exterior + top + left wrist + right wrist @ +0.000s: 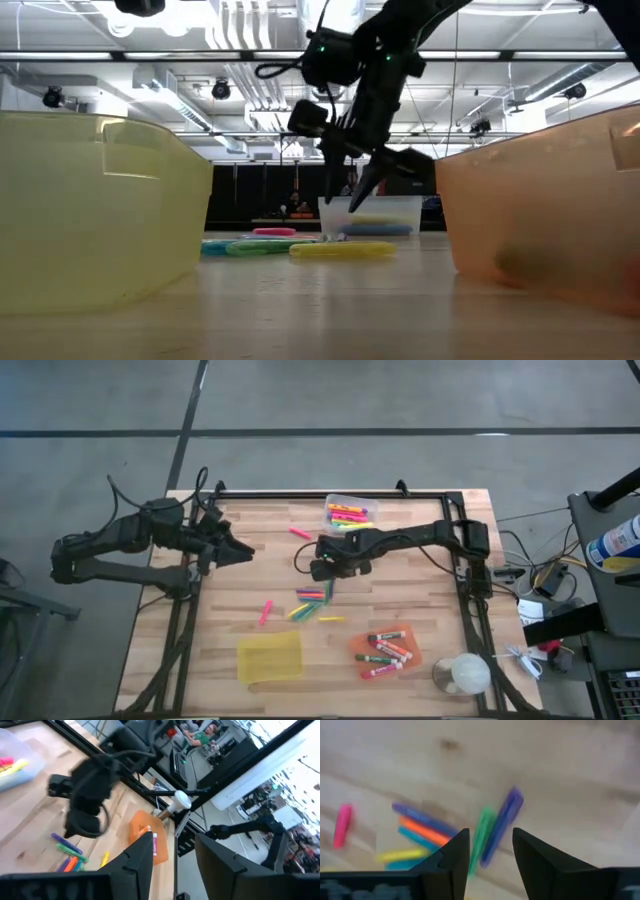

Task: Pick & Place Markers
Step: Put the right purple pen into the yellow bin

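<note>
Several loose markers (312, 600) lie flat in a cluster mid-table: orange, blue, yellow, purple and green ones. My right gripper (490, 851) hovers open just above them, pointing steeply down. A green marker (481, 837) and a purple marker (504, 817) lie side by side on the wood below the gap between its fingers. The low view shows the right gripper (350, 195) clear of the tabletop. Single pink markers (299, 532) (266, 612) and a yellow marker (331, 618) lie apart from the cluster. My left gripper (238, 550) waits open at the table's left, held high.
A clear bin (350, 510) at the far edge holds neon markers. An orange bin (388, 650) near the front holds white-barrelled markers. A yellow bin (269, 657) stands to its left. A round clear container (462, 675) sits at the front right corner.
</note>
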